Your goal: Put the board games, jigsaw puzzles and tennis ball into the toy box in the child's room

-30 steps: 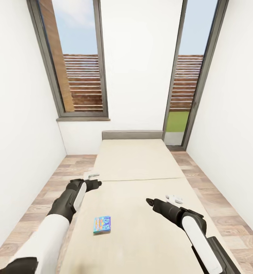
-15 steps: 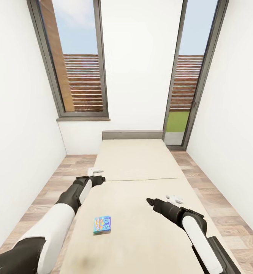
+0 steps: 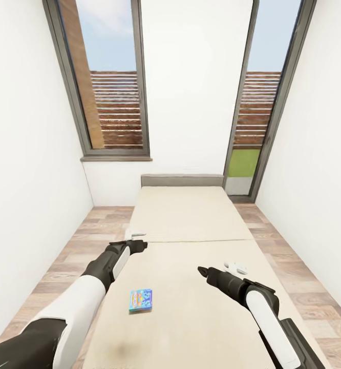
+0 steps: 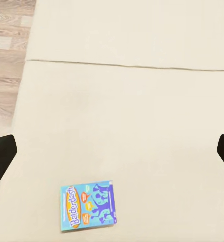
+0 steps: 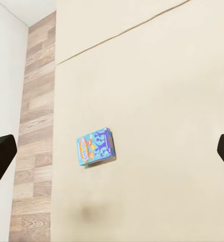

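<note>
Near the bed's left edge, towards its foot, one board game lies flat and ungrasped; your left gripper and right gripper hover spread wide and empty, so you've yet to lift it

White walls, plank floor, two tall windows.

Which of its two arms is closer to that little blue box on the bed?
Left. The left gripper hovers just beyond the blue box, on its side of the bed; the right gripper is farther off, across the mattress.
</note>
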